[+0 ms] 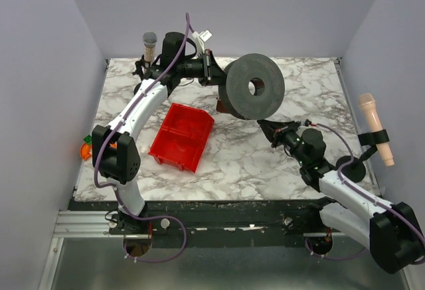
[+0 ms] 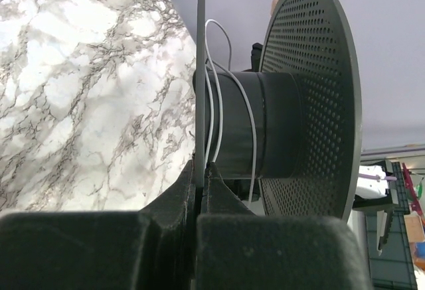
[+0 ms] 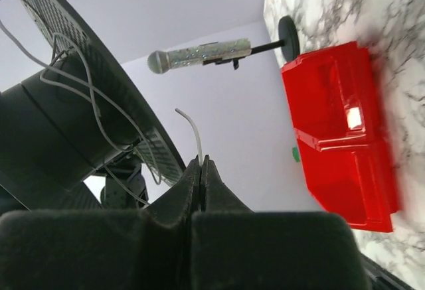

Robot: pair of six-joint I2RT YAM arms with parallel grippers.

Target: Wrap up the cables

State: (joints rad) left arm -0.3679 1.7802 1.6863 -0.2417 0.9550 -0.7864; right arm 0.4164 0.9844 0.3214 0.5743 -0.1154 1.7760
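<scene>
Thin white cables [image 2: 218,114], loose around black spool [image 2: 312,104]

Table [image 1: 299,91]: white marble pattern with grey veins, walls on left, far and right sides
Red bin [image 1: 182,135]: lies left of centre, open side up, skewed to the table edges
Silver microphone [image 1: 149,40]: stands at the far left corner
Black round base [image 1: 350,168]: near right edge, below a peach microphone [image 1: 375,127]

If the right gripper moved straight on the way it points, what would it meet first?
Probably the black spool, close ahead in the top view; in the wrist view the right gripper, pinching the white cable, may skim past its flange.
</scene>
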